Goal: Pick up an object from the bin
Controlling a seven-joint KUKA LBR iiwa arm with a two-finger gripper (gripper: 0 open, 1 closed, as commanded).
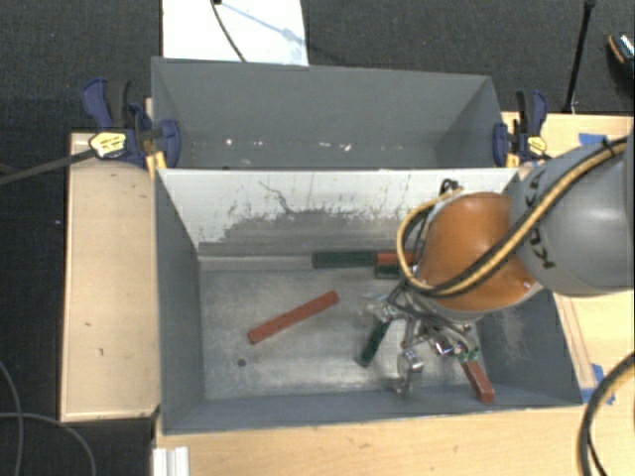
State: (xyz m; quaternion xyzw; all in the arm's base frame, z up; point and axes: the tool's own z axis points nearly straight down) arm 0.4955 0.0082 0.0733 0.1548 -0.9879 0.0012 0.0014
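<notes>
Camera view: the arm [585,226] comes in from the right, its orange cover [471,251] hanging over the right half of the bin [179,305]. Below the cover the gripper [407,360] sits low, near the floor by the front wall. Whether it is spread or pressed together I cannot tell, and nothing can be seen pinched in it.

Two things lie closest: a dark green pen [372,345] just left of the gripper, tilted, and a short red piece [479,381] just to its right, near the front corner. Either could be the pick — the view does not settle which. A red-brown stick [293,317] lies well apart on the open floor, and a dark bar [342,260] rests along the back wall.

To do this step well, I judge the gripper should straddle one thin thing across its narrow side — not along it — close near the middle, and lift straight up, clear of the neighbour and the front wall.
</notes>
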